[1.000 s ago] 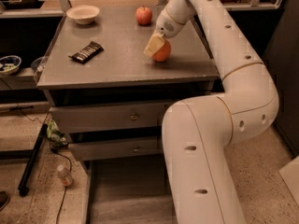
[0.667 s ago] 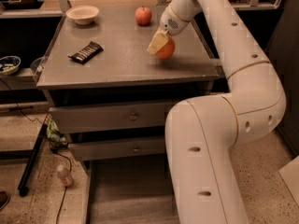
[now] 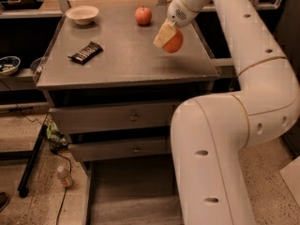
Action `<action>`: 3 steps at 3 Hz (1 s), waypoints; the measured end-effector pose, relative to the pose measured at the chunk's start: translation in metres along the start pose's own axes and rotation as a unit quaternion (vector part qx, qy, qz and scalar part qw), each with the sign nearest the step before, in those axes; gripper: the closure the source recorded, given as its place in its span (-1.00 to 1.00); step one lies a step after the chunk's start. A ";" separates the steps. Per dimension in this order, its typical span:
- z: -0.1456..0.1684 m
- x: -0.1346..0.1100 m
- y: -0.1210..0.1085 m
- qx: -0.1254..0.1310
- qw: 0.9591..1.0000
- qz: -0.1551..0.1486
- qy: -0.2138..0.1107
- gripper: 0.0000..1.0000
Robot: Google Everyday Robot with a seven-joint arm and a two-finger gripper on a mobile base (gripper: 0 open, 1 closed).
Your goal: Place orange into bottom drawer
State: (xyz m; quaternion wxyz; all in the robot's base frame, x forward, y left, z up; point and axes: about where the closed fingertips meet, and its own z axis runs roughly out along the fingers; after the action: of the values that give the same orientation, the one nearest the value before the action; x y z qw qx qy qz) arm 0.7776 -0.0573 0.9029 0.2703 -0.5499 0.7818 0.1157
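Since the orange (image 3: 177, 44) is firm, round and smooth, I judge it could roll out of a shallow pinch, so a hold across its middle suits best. From the camera view, my end effector (image 3: 168, 38) is clamped on it, just above the table (image 3: 117, 67) near its right edge; the bottom drawer (image 3: 131, 196) stands open below.

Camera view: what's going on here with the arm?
The robot's gripper holds the orange in its jaws, just above the right side of the cabinet top. The bottom drawer stands pulled open below; the orange is not yet in it. An apple, a bowl and a snack bar sit on the top.
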 end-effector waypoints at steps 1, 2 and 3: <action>-0.032 -0.003 -0.001 0.020 1.000 0.002 -0.014 1.00; -0.064 -0.006 0.004 0.033 0.999 0.004 -0.035 1.00; -0.102 -0.005 0.014 0.058 0.997 0.010 -0.059 1.00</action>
State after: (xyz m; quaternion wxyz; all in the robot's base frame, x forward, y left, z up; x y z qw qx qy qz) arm 0.7360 -0.0971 0.9889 0.3460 -0.5177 0.7754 0.1051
